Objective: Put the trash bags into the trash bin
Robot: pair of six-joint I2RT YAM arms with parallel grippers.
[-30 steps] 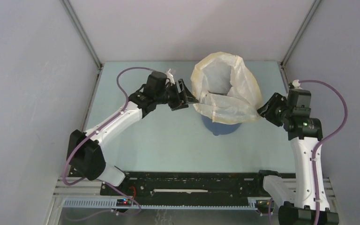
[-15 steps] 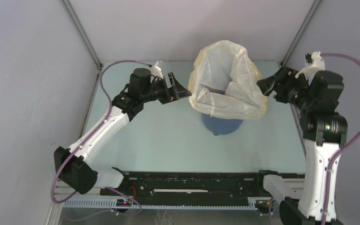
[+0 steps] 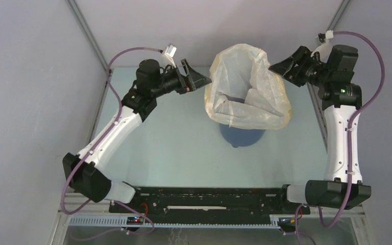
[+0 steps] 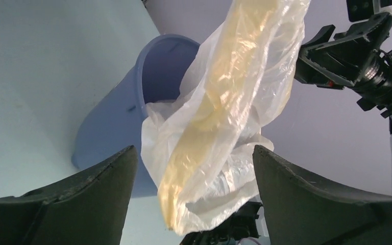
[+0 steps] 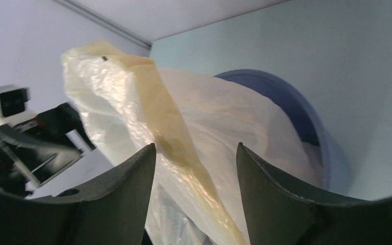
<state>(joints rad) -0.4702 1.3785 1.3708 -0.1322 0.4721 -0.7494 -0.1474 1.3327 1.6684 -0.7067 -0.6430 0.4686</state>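
Observation:
The translucent whitish trash bag (image 3: 245, 87) with a yellowish rim stands open, its bottom in the blue trash bin (image 3: 242, 137). My left gripper (image 3: 200, 79) is open at the bag's left rim. My right gripper (image 3: 278, 66) is open at the bag's upper right rim. In the left wrist view the bag (image 4: 224, 102) hangs in line with the open gripper (image 4: 194, 153), and the bin (image 4: 127, 117) is behind it. In the right wrist view the yellow rim of the bag (image 5: 148, 102) runs between the open gripper's (image 5: 195, 149) jaws, unclamped, with the bin (image 5: 311, 122) to the right.
The pale blue table top (image 3: 173, 138) is closed in by grey walls on the left, back and right. A black rail (image 3: 204, 201) with both arm bases runs along the near edge. The opposite gripper shows in each wrist view.
Both grippers have risen and moved toward the back, the right one most. The bag's mouth stands taller and more upright over the bin than a second ago.

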